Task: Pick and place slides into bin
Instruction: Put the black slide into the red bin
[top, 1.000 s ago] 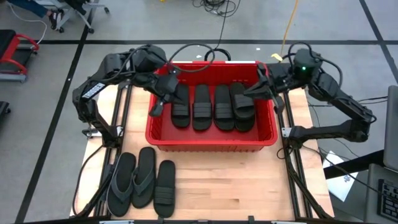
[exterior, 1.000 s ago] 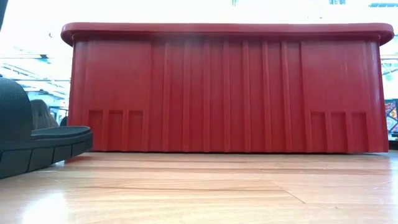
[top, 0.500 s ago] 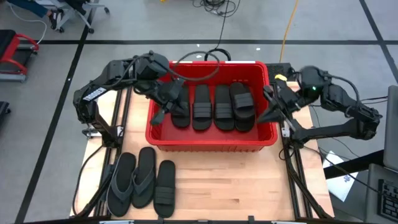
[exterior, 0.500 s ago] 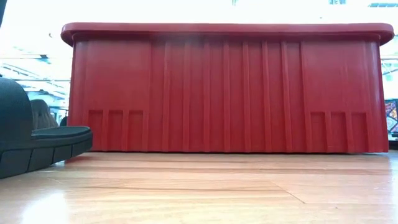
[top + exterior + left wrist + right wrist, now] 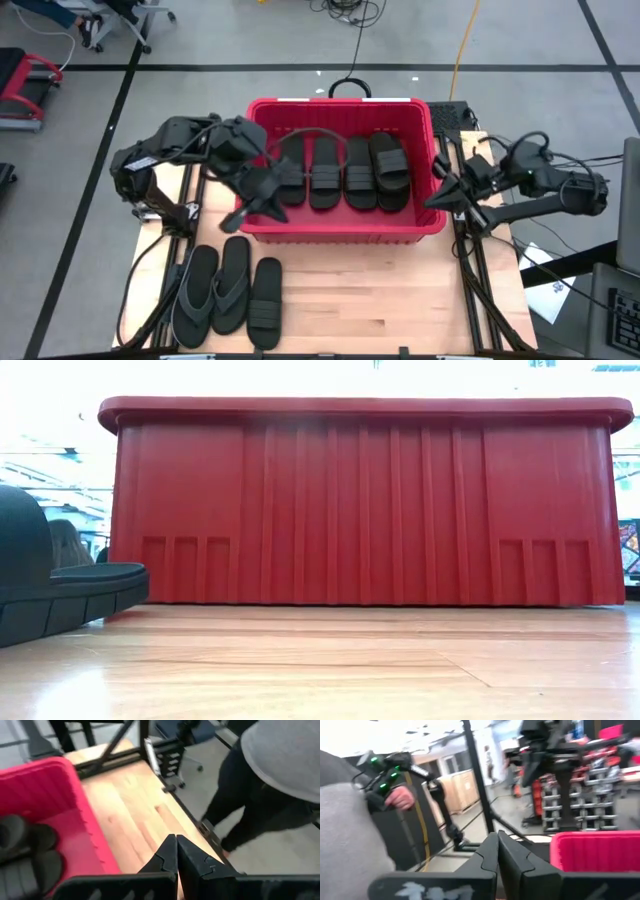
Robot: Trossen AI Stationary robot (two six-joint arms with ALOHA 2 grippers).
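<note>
Hovering over the bin's [image 5: 340,232] left front corner, the left gripper [image 5: 262,196] has its fingers pressed together on nothing, as its wrist view shows. The right gripper [image 5: 440,195] hangs just outside the bin's right wall, fingers likewise pinched together and empty.

Inside the bin, slides [image 5: 343,170] lie side by side; four rows show, and the rightmost looks stacked, though I cannot tell for sure. On the table in front of the bin, toward its left end, three remain: the black flip-flop pair [image 5: 213,292] and one black slide [image 5: 265,302] just beside it. So by my reckoning the job is well over half done.

A second ago both grippers were above the middle of the bin's sides; each has since pulled forward along its side.
</note>
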